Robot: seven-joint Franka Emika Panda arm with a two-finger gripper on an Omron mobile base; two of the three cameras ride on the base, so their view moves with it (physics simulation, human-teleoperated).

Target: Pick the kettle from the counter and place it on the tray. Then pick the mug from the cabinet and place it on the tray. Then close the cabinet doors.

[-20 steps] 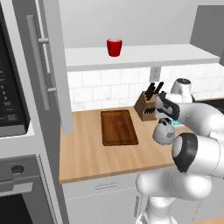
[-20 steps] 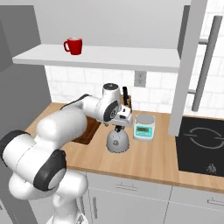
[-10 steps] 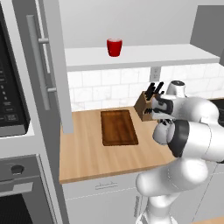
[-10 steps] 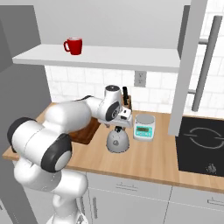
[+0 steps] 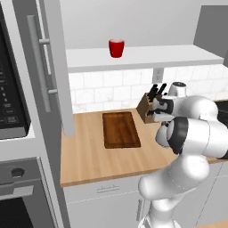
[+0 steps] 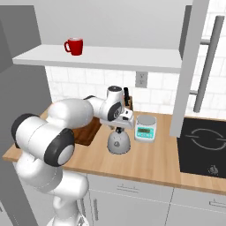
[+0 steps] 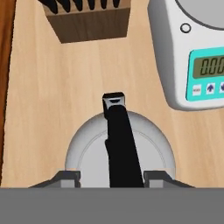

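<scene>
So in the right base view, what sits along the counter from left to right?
Tray → kettle, with the hand above it → kitchen scale → black cooktop.

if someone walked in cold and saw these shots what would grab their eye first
Probably the big white robot arm bent over the wooden counter, its gripper right on top of the squat silver kettle, fingers either side of the dark handle. Next, the bright red mug standing alone on the white shelf of the open cabinet, and the dark wooden tray lying bare left of the knife block.
</scene>
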